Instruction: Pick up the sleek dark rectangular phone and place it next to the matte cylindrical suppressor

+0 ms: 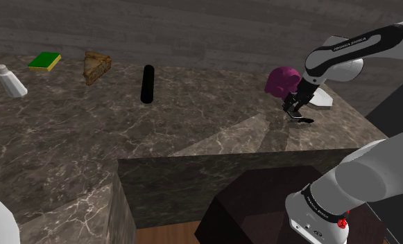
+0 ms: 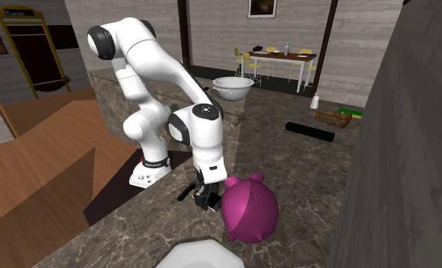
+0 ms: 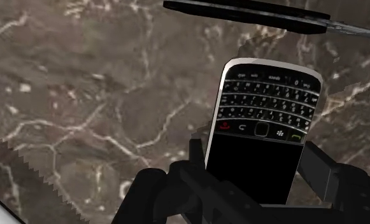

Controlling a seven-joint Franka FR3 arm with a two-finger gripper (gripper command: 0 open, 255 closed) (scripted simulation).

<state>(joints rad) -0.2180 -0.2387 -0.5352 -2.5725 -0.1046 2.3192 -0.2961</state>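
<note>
- the phone [image 3: 260, 127] is pinched at its screen end by the gripper [image 3: 256, 153], beside the magenta piggy bank [image 1: 281, 80] and well apart from the black suppressor [image 1: 147, 83].
- it could be tilted or dropped in transit, being gripped only at one end; the suppressor could be rolled if nudged.
- keypad legends are visible; "franka emika" is printed on the arm [image 1: 359, 43].

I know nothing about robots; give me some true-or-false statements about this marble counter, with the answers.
1. The black claw clasps the black rectangular keypad phone. True.
2. The matte black cylinder stands upright. False: it lies on its side.
3. The magenta piggy bank sits close beside the claw. True.
4. The green and yellow sponge touches the phone. False: it lies far off, near the white shaker.
</note>
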